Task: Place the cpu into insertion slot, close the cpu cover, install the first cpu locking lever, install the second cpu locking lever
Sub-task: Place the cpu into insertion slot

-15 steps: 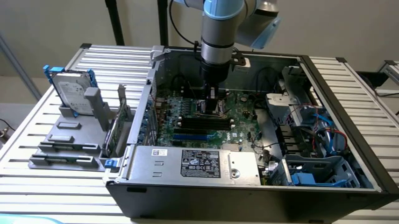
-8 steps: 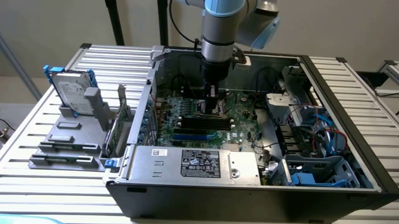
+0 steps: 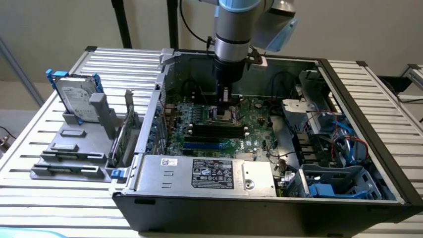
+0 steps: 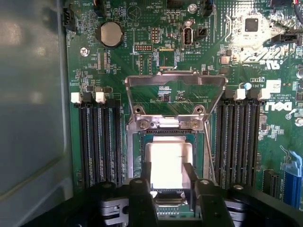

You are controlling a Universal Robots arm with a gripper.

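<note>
Hand (image 4: 167, 168) above cpu (image 4: 168, 151) | bright silvery square | at insertion slot (image 4: 134, 153) | cpu cover (image 4: 175, 79) open

Arm (image 3: 233, 34): silver-grey cylindrical link, pale blue joint cap (image 3: 283, 30) above the gripper (image 3: 227, 106). Gripper: matte black, angular housing, silvery insert.

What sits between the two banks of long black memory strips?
In the wrist view, the silvery-rimmed square socket, with the pale silvery square chip at its middle.

Lab, open computer case (image 3: 264, 213), slatted bench (image 3: 39, 198)
</note>
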